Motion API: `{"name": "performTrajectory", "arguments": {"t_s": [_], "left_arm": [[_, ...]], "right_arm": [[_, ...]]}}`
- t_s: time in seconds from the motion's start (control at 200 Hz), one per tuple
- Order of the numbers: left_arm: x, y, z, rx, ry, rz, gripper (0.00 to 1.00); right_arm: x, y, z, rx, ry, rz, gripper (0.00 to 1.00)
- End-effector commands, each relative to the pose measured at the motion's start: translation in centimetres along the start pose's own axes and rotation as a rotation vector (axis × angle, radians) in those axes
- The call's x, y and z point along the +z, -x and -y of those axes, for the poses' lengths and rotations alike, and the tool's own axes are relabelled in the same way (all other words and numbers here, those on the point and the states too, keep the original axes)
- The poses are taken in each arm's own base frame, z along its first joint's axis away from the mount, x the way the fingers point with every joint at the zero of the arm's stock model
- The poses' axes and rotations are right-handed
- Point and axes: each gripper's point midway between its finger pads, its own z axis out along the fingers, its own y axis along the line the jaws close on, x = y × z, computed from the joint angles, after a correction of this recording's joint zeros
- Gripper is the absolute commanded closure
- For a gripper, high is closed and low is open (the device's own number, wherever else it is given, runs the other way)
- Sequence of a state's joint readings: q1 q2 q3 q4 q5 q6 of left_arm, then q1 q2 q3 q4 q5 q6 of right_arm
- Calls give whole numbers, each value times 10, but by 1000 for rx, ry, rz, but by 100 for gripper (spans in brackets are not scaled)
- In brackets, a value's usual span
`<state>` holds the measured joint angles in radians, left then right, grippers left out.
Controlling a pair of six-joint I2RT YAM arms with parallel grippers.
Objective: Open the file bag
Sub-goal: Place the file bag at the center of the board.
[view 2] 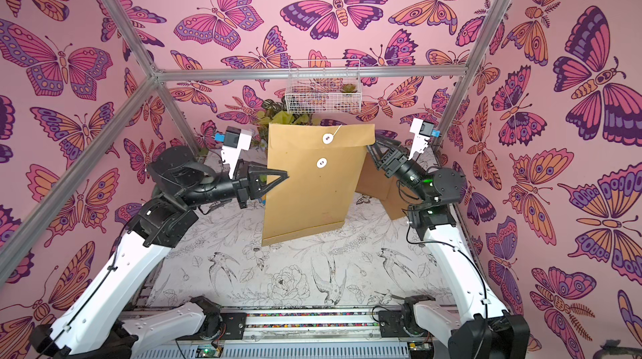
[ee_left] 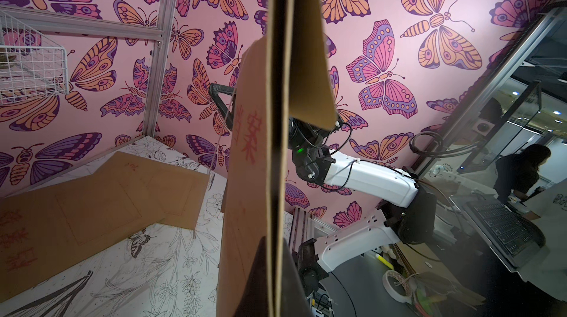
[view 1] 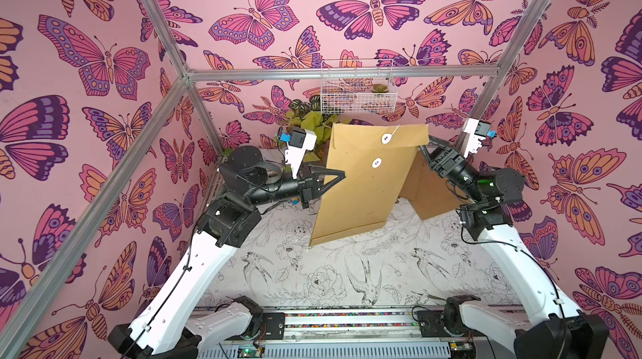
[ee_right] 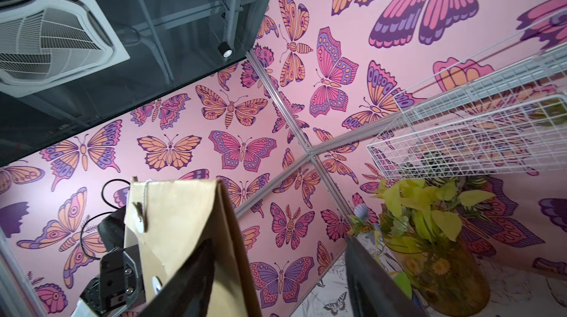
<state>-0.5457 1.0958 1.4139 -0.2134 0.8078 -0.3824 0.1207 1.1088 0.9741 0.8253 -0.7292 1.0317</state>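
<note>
With my left tool (view 1: 342, 174) clamped on the file bag (view 1: 357, 197), holding it upright over the table (view 1: 312, 270), I'd ease the right tool (view 1: 422, 147), jaws parted, onto the flap (view 1: 410, 134) corner at its tips and peel slowly.

The left arm (view 1: 180, 277) and the right arm (view 1: 514, 263) wear glossy white shells between chunky black joint housings, with thin black cables (view 1: 167, 297) tied along the white casings. Each wrist carries a white camera bracket (view 1: 300, 145) holding a black module with a blue connector (a green light (view 1: 483, 181) glows on the right forearm), and the left tool (view 1: 342, 174) is a black open-triangle frame.
</note>
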Motion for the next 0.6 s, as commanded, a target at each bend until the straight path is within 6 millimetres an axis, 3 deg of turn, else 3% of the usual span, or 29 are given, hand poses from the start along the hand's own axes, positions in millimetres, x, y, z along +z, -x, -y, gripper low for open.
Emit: {"name": "performTrajectory", "arguments": {"t_s": [0.0,0.295,0.596], "left_arm": [[-3,-3,9,17,-26,-1,99],[-1,-6,8,8,-33,-10,99],[-2,-5,11,14,-39,-13,99]], "right_arm": [[3,16,-45,-72,152,19,33],[13,21,-73,-130,247,-57,34],[18,11,-90,-165,330,-201,62]]}}
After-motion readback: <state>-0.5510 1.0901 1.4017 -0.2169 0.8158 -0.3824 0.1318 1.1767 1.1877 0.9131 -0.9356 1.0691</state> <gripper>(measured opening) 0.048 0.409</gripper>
